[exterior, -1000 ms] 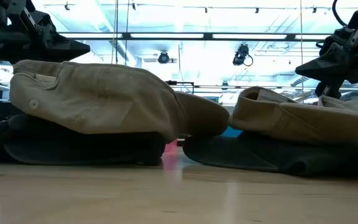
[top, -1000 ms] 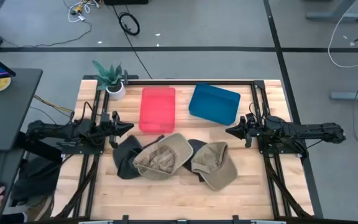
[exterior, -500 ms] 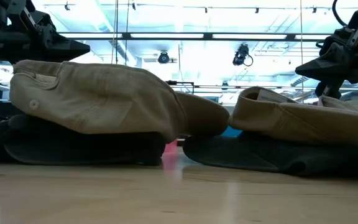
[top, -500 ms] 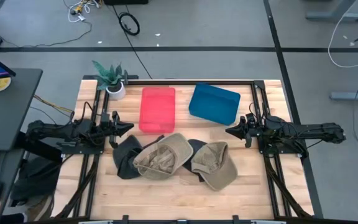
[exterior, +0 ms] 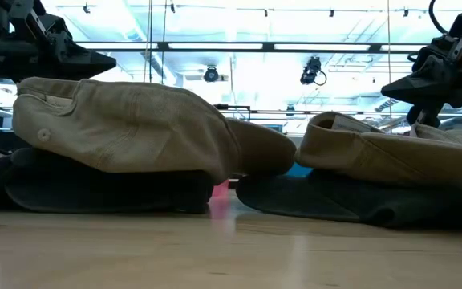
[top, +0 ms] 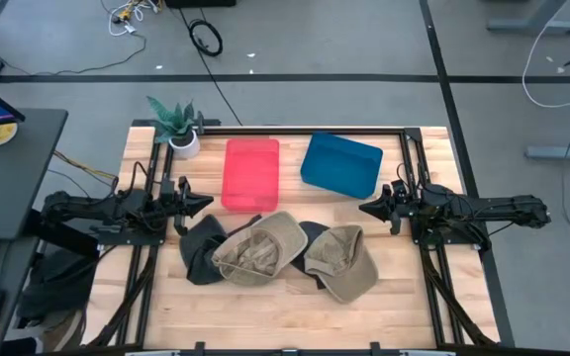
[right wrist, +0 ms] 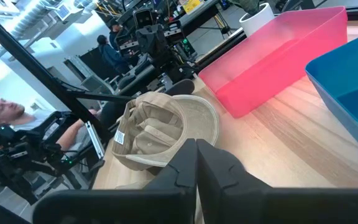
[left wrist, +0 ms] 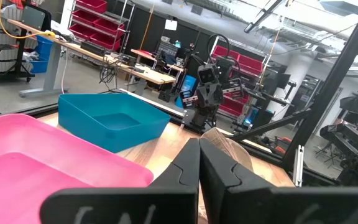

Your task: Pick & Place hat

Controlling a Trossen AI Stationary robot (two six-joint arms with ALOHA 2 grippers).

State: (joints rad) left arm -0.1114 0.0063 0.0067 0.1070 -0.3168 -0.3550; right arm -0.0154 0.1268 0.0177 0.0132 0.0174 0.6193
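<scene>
From above, a wooden table (top: 265,297) carries a heap of hats between two dark arms. The left gripper (top: 204,201) hovers at the table's left side, its fingers pressed together and holding nothing. The right gripper (top: 366,209) mirrors it on the right, likewise pinched closed and empty. Between the two tips lie a tan hat (top: 257,247) turned inside up, a second tan hat (top: 339,259) nearer the right gripper, and a dark hat (top: 202,248) just below the left gripper, partly buried under the first tan one. Another dark hat (top: 312,233) peeks out between the tan pair, mostly covered. Beyond the left gripper's tip sits a pink bin (top: 250,173); beyond the right gripper's, a blue bin (top: 340,164). A potted plant (top: 178,126) stands at the far corner behind the left arm.

From table height, the tan hats fill the picture, each stacked on a dark one, hiding both bins almost entirely. The grippers show only as dark shapes cut off at the upper corners.

From the left wrist, closed fingers (left wrist: 188,171) point to the right of the pink bin and the blue bin, with a tan hat partly hidden behind them and the other arm farther off.

From the right wrist, closed fingers (right wrist: 185,165) point at the upturned tan hat beside the pink bin. A person (right wrist: 17,127) sits beyond the table, partly cut off.
</scene>
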